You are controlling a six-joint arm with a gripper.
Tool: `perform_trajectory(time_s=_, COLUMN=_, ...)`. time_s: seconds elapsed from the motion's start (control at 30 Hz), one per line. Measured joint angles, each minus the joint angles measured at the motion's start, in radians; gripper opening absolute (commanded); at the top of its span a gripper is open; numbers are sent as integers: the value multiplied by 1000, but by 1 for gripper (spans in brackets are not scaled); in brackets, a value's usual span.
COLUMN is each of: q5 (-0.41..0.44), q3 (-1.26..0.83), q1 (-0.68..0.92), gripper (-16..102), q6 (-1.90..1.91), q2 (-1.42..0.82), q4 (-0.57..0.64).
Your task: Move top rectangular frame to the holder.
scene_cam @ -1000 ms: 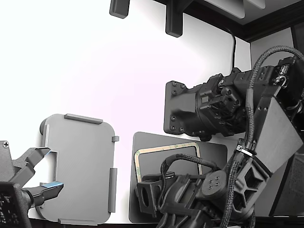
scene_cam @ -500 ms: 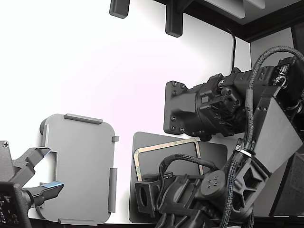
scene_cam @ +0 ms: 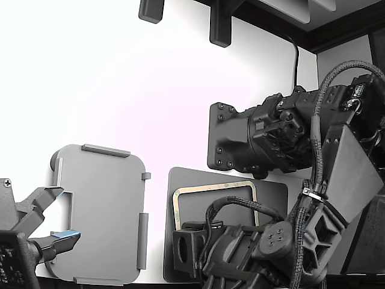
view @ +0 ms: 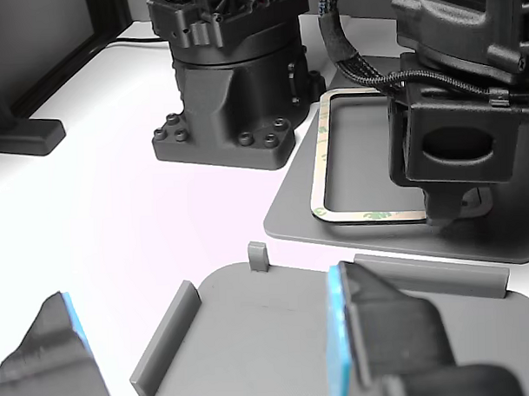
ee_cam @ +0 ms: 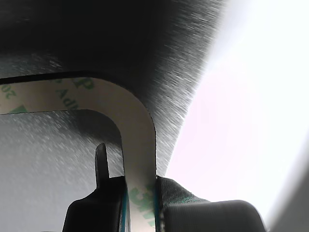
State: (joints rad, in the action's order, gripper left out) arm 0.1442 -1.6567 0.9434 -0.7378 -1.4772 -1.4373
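**Frame pinched at one side, lying over the dark mat**

Here, starting at the exterior view's left, a second arm's open gripper [scene_cam: 51,220] with blue pads sits at the edge of the picture, partly over the holder [scene_cam: 99,214]. The holder is a light grey tray with rounded corners and raised tabs along its edges, and it lies flat on the white counter [scene_cam: 120,90].

Just to the right of the holder, apart from it by a strip of bare counter, lies the dark grey mat [scene_cam: 271,192]. The top rectangular frame [scene_cam: 210,188] is over this mat, a thin cream-tan border with faint green marks; whether it rests flat on the mat or is lifted off it cannot be told. Its near part is hidden behind the working arm's gripper [scene_cam: 192,250].

In the wrist view the jaws are closed on one side of the frame [ee_cam: 137,140], just below a rounded corner, with one finger on the inside of the border and the other on the outside. The other view shows the same hold, the gripper [view: 443,213] down on the frame's near edge [view: 369,216].

Further up in the exterior view stands the black arm base [scene_cam: 240,138] on the counter, behind the mat.
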Motion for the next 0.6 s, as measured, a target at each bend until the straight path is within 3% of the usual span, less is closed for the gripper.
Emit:
perform_trajectory(time_s=0.27, q5=97, q3=241, q1=-55, gripper=-11, q6=224, q2=18, q4=-201)
perform_trajectory(time_s=0.6, q5=186, q3=295, q1=-104, gripper=-11, q6=692, q2=-41, q4=-209)
